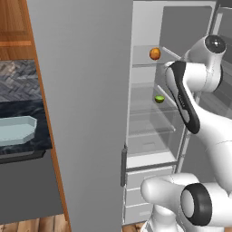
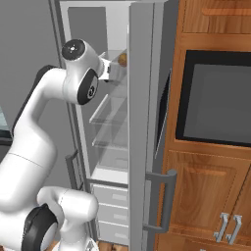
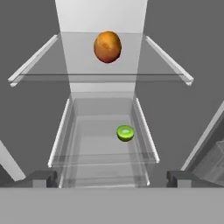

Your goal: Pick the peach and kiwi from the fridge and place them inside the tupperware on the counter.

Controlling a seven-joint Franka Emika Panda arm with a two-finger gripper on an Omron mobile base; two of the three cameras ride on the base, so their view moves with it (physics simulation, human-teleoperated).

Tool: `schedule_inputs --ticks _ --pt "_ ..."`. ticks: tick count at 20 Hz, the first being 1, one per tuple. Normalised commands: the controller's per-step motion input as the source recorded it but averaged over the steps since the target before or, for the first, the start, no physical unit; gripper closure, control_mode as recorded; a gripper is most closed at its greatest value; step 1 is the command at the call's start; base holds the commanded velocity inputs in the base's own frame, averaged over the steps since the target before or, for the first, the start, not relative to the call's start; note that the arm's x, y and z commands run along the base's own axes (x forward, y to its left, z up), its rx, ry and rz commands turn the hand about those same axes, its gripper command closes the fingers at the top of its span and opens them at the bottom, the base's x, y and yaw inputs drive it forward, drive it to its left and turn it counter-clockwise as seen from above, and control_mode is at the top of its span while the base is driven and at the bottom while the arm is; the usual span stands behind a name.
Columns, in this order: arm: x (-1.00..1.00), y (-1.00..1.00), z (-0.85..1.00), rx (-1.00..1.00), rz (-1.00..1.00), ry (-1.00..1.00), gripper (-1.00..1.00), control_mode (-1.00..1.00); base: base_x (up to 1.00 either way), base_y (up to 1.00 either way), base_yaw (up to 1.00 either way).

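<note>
Wooden cabinets frame our kitchen, and we face the fridge [image 1: 81, 113] with its door swung open. Our gripper [image 3: 112, 178] reaches in among the glass shelves, jaws spread wide and holding nothing; we see its fingertips [image 3: 43, 178] far apart at the bottom of the hand view. Ahead sits the peach [image 3: 107, 46] on the upper glass shelf [image 3: 65, 61], well clear of the fingers. One shelf lower lies the kiwi [image 3: 125, 133], a little to the right of the peach. Off to our left, outside the fridge, the tupperware [image 1: 18, 130] rests on the black counter [image 1: 43, 140]. On our right, the dark oven [image 2: 218, 105] sits in the wood cabinetry.
</note>
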Motion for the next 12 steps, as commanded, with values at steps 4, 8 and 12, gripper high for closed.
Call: schedule_inputs --ticks 4,8,12 --pt "0.20 0.00 0.20 0.00 0.00 -0.01 -1.00 -1.00 0.00 0.00 0.00" --pt "0.30 0.00 0.06 0.00 0.00 0.00 -1.00 -1.00 0.00 0.00 0.00" --pt "0.41 0.00 0.00 0.00 0.00 0.00 -1.00 -1.00 0.00 0.00 0.00"
